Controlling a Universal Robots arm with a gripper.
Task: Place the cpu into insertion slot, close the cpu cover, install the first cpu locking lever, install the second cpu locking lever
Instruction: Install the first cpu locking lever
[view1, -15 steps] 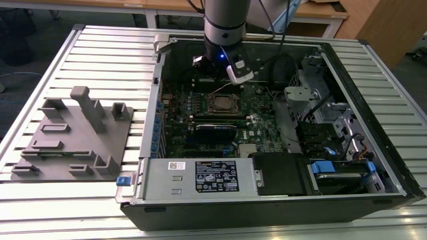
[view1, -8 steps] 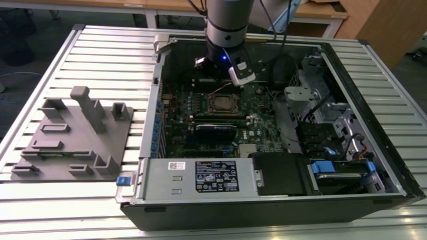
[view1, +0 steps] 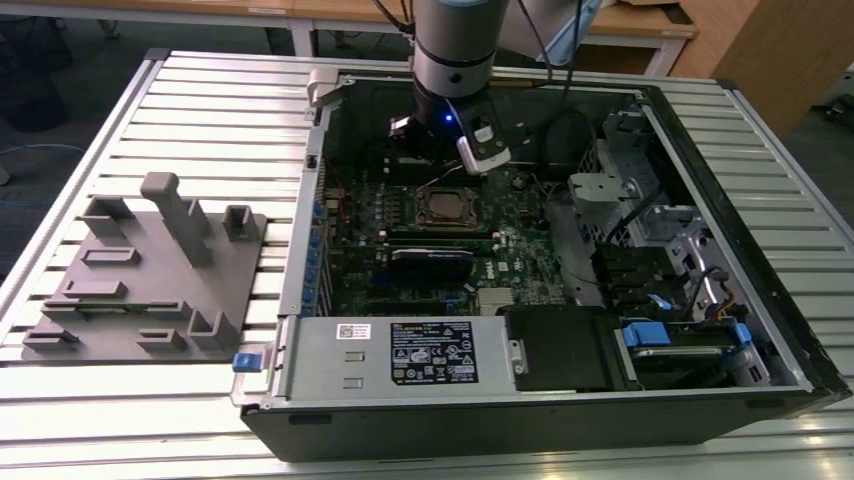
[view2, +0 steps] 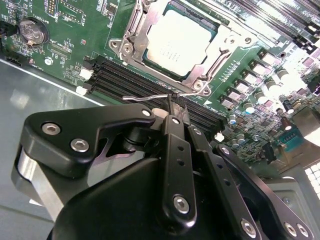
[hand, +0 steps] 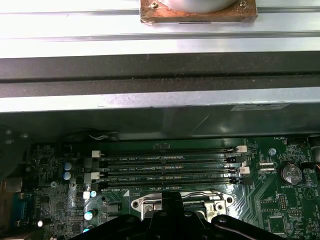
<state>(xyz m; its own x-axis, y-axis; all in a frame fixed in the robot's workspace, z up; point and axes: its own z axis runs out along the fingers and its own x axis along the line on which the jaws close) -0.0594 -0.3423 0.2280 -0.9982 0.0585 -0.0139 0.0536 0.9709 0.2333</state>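
The cpu (view2: 180, 42), a pale silvery square, lies in the insertion slot (view1: 447, 207) on the green board. The cpu cover (view2: 216, 56), a silvery frame, lies flat around it. A thin wire locking lever (view2: 145, 98) sticks up at an angle from the socket's corner, next to the memory slots. My gripper (view2: 175, 107) is shut, and its black fingertips meet right at this lever. They do not pinch it; at most they touch it. In the first wrist view the gripper (hand: 172, 200) stands over the socket's edge. In the exterior view the arm's wrist (view1: 447, 130) hangs over the back of the board.
Long black memory slots (hand: 170, 167) lie beside the socket, with a coin battery (view2: 32, 30) close by. The case walls (view1: 314, 200) enclose the board. A labelled power supply (view1: 400, 355) fills the front. A grey fixture (view1: 147, 270) sits on the table at the exterior view's left.
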